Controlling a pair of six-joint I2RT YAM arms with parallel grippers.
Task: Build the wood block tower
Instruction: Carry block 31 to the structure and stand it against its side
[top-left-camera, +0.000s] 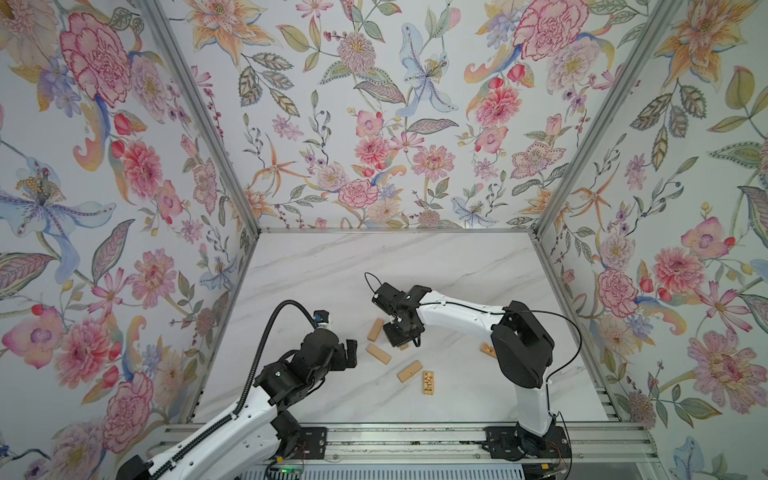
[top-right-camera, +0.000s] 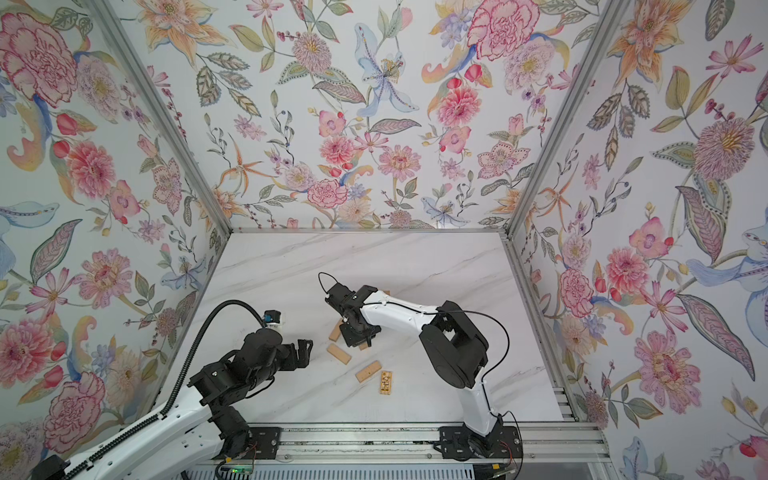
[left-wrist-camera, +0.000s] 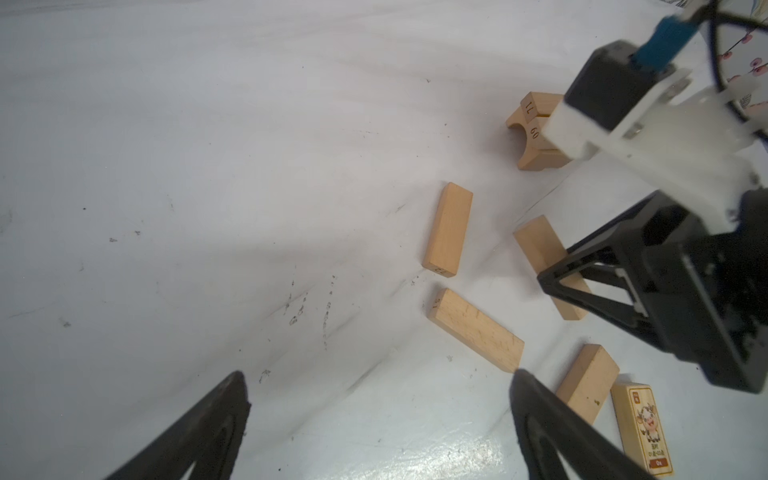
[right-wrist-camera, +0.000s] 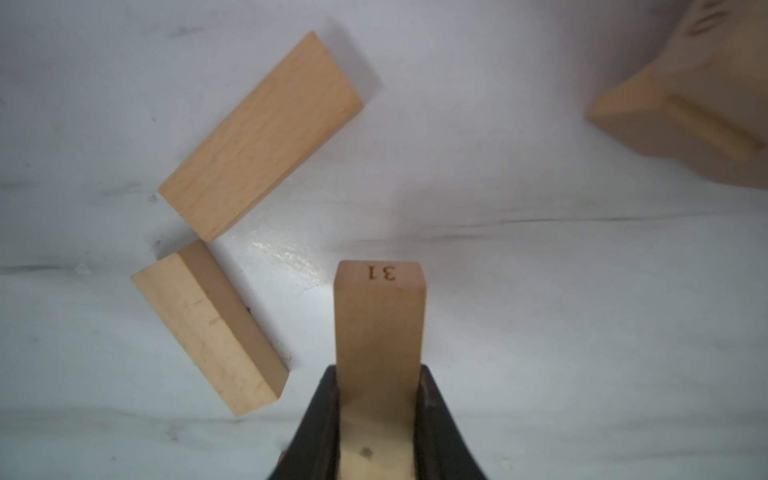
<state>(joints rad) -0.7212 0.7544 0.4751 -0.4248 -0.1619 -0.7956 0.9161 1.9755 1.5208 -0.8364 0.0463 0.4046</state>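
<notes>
The right gripper (right-wrist-camera: 380, 374) has its fingers (right-wrist-camera: 320, 415) pinched on the long sides of block 31 (right-wrist-camera: 380, 316), which sticks out ahead of them. I cannot tell whether the block rests on the table or is just off it. The left gripper (left-wrist-camera: 379, 374) hangs with its fingers spread wide and holds nothing.

Just beside the held block lie 2 loose blocks (right-wrist-camera: 262, 133), nearly touching at a corner, with a 3rd (top-left-camera: 409, 371) nearer the robot's base. A printed block (top-left-camera: 429, 382) lies flat just beside that one. A second printed block (top-left-camera: 488, 350) peeks out from behind the right arm's elbow.

The tower (left-wrist-camera: 536, 129) stands a little beyond the loose blocks, partly covered by the right wrist and mostly hidden in both top views. It shows 2 bricks side by side on top, with an arch-shaped block under them. I judge it to be 2 layers so far, so the build is begun but under half done. Block 31 looks like the next piece, and 5 more wait on the table.

The table (top-left-camera: 332, 266) is white with grey marble veins, lightly scuffed and glossy. Floral wallpaper (top-left-camera: 374, 104) covers 3 walls between aluminium frame posts (top-left-camera: 199, 116). Both arms are bolted to a rail (top-left-camera: 395, 436) along the near edge.
</notes>
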